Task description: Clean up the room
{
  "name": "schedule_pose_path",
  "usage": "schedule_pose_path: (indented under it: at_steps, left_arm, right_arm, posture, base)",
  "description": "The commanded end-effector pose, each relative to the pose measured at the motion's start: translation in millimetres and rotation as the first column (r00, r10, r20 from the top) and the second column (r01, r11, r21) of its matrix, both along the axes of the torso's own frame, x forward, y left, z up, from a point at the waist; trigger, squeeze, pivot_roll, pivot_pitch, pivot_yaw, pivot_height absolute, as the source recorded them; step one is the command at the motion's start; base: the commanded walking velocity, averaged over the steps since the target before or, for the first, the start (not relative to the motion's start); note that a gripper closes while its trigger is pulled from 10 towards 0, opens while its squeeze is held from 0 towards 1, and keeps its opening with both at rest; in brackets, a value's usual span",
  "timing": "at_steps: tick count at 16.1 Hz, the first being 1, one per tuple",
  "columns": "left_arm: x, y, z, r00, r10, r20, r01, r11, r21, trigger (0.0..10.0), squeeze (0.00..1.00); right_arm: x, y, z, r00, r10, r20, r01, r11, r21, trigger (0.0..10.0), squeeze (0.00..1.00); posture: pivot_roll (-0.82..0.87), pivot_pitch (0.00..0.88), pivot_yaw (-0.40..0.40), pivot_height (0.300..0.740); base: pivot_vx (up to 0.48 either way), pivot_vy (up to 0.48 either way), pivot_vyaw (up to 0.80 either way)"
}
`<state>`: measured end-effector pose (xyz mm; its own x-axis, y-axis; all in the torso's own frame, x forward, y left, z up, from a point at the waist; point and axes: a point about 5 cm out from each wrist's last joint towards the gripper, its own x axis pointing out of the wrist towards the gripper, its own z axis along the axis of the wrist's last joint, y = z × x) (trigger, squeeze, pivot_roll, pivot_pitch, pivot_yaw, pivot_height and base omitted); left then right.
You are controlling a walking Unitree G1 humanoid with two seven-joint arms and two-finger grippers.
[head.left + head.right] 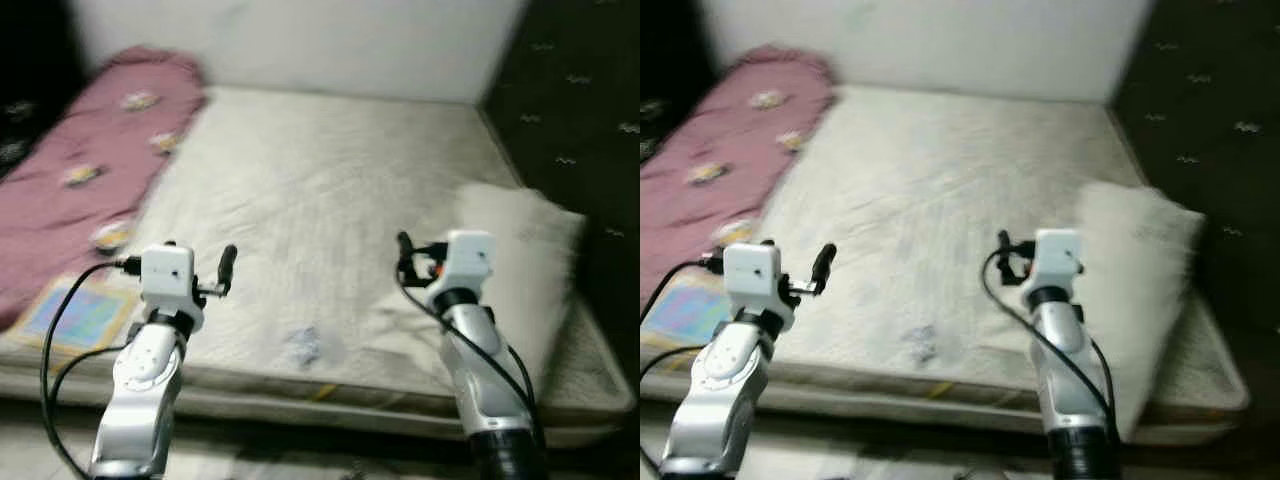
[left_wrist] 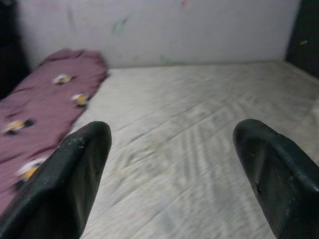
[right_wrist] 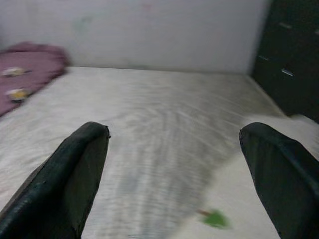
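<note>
Left gripper and right gripper, fingers spread and empty, hover over the bare mattress beside a white pillow.

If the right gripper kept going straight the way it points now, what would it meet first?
Probably the mattress. The right gripper, fingers apart, points over the bare white sheet toward the far wall; nothing stands between. The white pillow lies off to its right. Depth is unclear.

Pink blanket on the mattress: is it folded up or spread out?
Spread out. The pink blanket lies lengthwise along the left edge of the mattress, not stacked in a bundle. Whether it is doubled over cannot be told.
</note>
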<state>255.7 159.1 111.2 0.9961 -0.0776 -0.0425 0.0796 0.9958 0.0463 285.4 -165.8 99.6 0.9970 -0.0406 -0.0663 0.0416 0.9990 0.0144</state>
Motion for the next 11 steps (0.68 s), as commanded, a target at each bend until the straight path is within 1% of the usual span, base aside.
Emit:
schedule_pose_path:
  at_steps: [1,3,4,5,9,11]
  left_arm:
    - [-0.9,-0.8,-0.4,1.0,-0.008,-0.007,0.008,1.0,-0.002,10.0,0.0]
    - [-0.6,-1.6,-1.9,1.0,-0.013,-0.02,0.012,1.0,-0.012,10.0,0.0]
    - [-0.5,-2.2,-1.4,1.0,-0.019,-0.016,0.018,1.0,-0.012,10.0,0.0]
    - [-0.5,-3.1,-1.4,1.0,-0.019,-0.018,0.018,1.0,-0.014,10.0,0.0]
    - [-0.5,-3.2,-1.9,1.0,-0.018,-0.021,0.018,1.0,-0.014,10.0,0.0]
    - [0.3,-3.2,-0.6,1.0,-0.019,-0.016,0.018,1.0,-0.011,10.0,0.0]
  right_arm:
    - [2.3,-1.5,2.7,1.0,-0.014,0.002,0.014,1.0,-0.01,10.0,0.0]
    - [2.8,-0.8,2.6,1.0,-0.008,0.005,0.008,1.0,0.015,10.0,0.0]
    - [2.9,0.5,1.4,1.0,0.003,-0.009,-0.003,0.999,0.04,10.0,0.0]
    - [2.6,0.1,1.2,1.0,-0.001,-0.009,0.001,1.0,0.029,10.0,0.0]
    - [2.4,0.2,1.0,1.0,0.002,-0.008,-0.002,0.999,0.038,10.0,0.0]
    - [2.8,0.9,2.5,1.0,0.012,-0.001,-0.012,0.999,0.032,10.0,0.0]
  posture:
    - [0.0,0.0,-0.06,0.74]
    - [0.0,0.0,-0.062,0.74]
    - [0.0,0.0,-0.062,0.74]
    - [0.0,0.0,-0.063,0.74]
    - [0.0,0.0,-0.064,0.74]
    - [0.0,0.0,-0.07,0.74]
  base:
    - [0.0,0.0,0.0]
    - [0.0,0.0,0.0]
    - [0.0,0.341,0.0]
    - [0.0,0.48,-0.46]
    - [0.0,0.48,-0.76]
    - [0.0,0.48,0.0]
